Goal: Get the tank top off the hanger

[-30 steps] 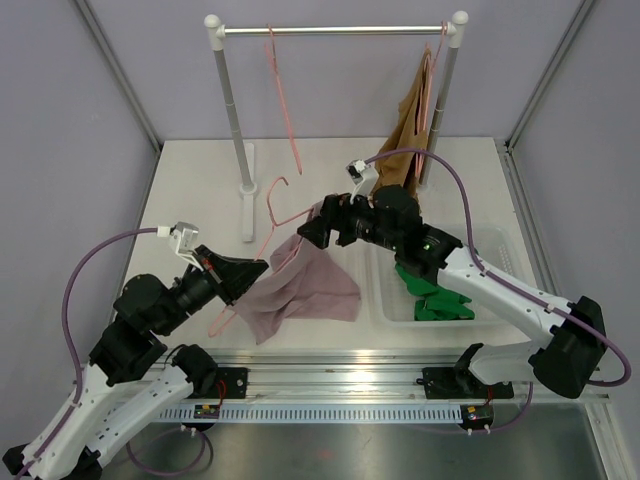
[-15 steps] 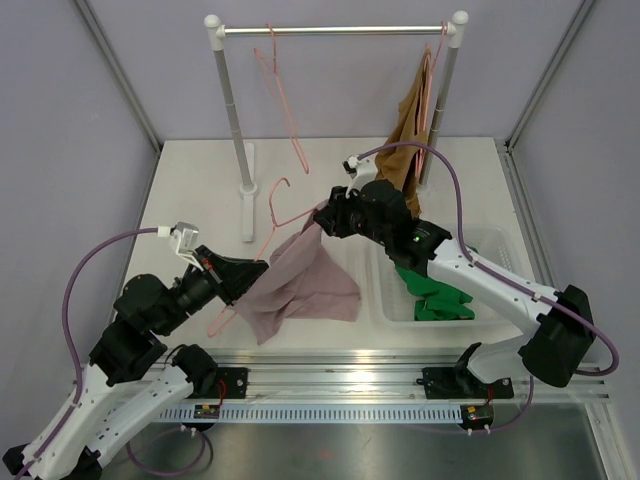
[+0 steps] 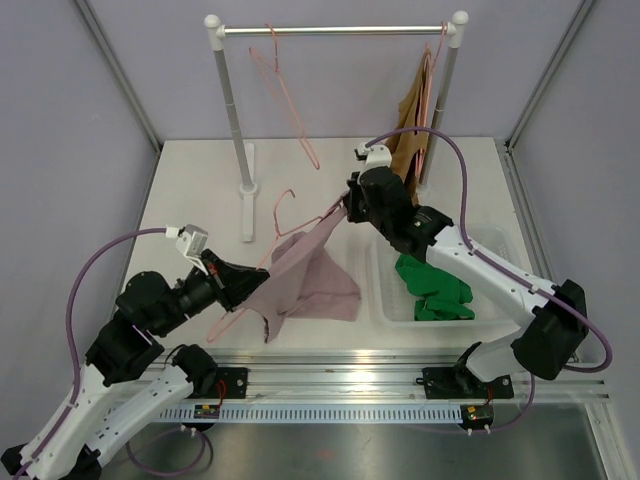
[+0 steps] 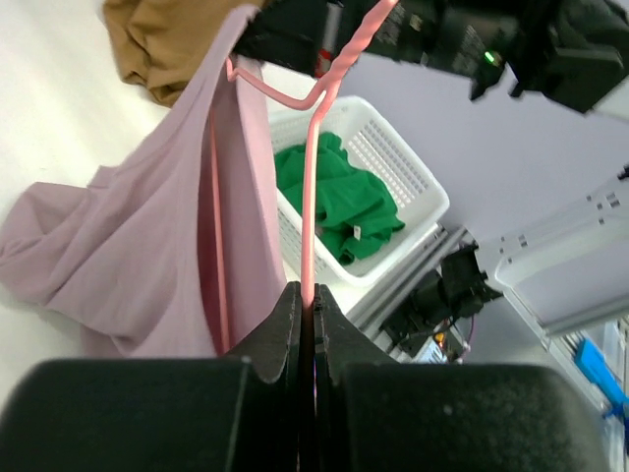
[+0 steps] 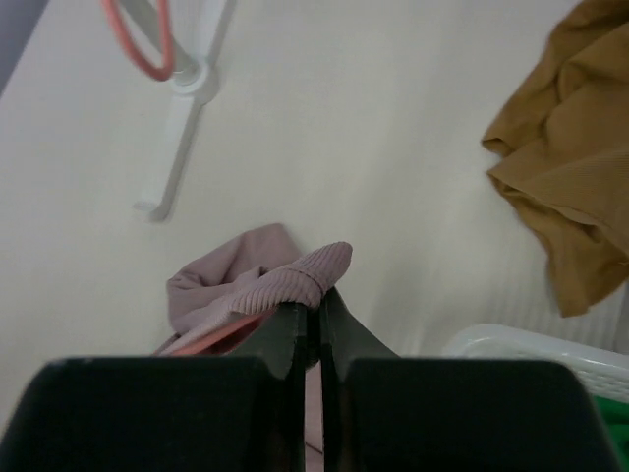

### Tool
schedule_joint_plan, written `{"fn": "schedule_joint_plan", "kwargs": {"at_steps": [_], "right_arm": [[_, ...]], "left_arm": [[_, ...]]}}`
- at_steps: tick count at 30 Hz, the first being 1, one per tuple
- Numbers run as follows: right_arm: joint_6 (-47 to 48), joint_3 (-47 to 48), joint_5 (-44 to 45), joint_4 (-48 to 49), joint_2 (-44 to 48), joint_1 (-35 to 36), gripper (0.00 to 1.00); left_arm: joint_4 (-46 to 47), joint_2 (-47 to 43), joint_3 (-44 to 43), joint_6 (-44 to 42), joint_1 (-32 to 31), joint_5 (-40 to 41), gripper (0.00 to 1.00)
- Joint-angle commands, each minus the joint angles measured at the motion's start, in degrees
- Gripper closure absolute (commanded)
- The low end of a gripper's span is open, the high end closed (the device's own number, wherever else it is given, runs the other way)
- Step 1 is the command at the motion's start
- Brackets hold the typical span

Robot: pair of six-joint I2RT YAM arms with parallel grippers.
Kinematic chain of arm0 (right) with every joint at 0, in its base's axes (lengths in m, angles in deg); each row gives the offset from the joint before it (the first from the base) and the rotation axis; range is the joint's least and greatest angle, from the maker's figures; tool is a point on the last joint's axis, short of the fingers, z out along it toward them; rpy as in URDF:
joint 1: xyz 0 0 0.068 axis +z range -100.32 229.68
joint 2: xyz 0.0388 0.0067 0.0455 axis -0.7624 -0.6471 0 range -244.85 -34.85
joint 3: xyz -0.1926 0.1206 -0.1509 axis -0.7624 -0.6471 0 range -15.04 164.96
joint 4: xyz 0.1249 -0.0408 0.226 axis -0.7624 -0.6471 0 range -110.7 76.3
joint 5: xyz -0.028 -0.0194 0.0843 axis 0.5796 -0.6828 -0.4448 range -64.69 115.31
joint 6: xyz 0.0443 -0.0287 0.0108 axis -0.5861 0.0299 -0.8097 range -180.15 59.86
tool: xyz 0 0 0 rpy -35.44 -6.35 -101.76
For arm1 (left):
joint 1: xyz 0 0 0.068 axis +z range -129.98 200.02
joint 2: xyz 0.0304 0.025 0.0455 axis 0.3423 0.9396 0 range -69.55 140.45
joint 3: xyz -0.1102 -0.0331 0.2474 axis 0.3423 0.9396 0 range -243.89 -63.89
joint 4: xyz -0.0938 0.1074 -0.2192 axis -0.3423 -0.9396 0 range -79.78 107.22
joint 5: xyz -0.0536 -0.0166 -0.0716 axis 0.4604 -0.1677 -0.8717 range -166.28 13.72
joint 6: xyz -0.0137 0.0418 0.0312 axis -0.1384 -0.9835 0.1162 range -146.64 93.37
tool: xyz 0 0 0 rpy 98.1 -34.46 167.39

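Observation:
The mauve tank top (image 3: 305,280) hangs on a pink hanger (image 3: 285,215) held low over the table. My left gripper (image 3: 243,283) is shut on the hanger's shoulder arm near the hook, with the tank top (image 4: 147,236) draped to its right. My right gripper (image 3: 346,211) is shut on the tank top's ribbed strap (image 5: 295,280) and holds it taut up and to the right of the hanger. A bit of the hanger (image 5: 211,334) shows under the strap in the right wrist view.
A clothes rack (image 3: 230,110) stands at the back with a second pink hanger (image 3: 285,95) and a brown garment (image 3: 408,120) on its bar. A white basket (image 3: 490,250) with a green cloth (image 3: 432,288) sits on the right. The rack's foot (image 5: 177,147) lies nearby.
My right gripper has shut on the tank top's strap and moved back and to the right, stretching the strap off the hanger. The left gripper keeps its hold, shifted slightly.

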Motion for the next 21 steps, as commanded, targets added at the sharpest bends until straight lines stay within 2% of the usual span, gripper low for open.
{"fn": "schedule_joint_plan", "kwargs": {"at_steps": [1, 5, 8, 11, 12, 14, 15, 17, 18, 21], "right_arm": [[2.6, 3.0, 10.2, -4.1, -1.5, -2.9, 1.00], [1.3, 0.3, 4.5, -3.1, 1.8, -3.7, 1.00], [0.6, -2.9, -7.6, -0.7, 6.5, -3.8, 1.00], [-1.2, -6.1, -23.0, 1.5, 11.2, -3.8, 1.00], [-2.2, -7.7, -30.5, 2.2, 12.4, -3.8, 1.00], [-5.3, -9.6, -37.3, 5.5, 16.1, -3.8, 1.00], [-6.4, -11.4, -42.1, 6.6, 17.4, -3.8, 1.00], [-9.6, -12.8, -47.3, 9.2, 20.7, -3.7, 1.00], [-10.4, -14.0, -49.3, 10.0, 21.7, -3.8, 1.00], [-14.1, -15.2, -58.5, 13.9, 23.5, -3.7, 1.00]], "left_arm": [[2.6, -0.5, -1.5, -0.9, -0.2, -8.0, 1.00], [4.3, -3.4, -1.6, -0.5, -0.2, -6.0, 1.00], [8.9, -5.6, -0.8, 0.2, -0.2, -4.8, 1.00], [17.7, -7.1, 2.1, 1.3, -0.3, -3.5, 1.00], [24.0, -7.4, 3.3, 1.9, -0.2, -3.3, 1.00], [31.1, -7.2, 7.0, 2.5, -0.2, -3.3, 1.00], [37.8, -6.2, 8.1, 2.7, -0.2, -3.2, 1.00], [44.3, -4.4, 10.3, 2.9, -0.2, -2.6, 1.00], [50.7, -3.4, 10.6, 2.9, -0.2, -1.9, 1.00], [61.7, 3.1, 9.7, 2.4, -0.2, -0.1, 1.00]]}}
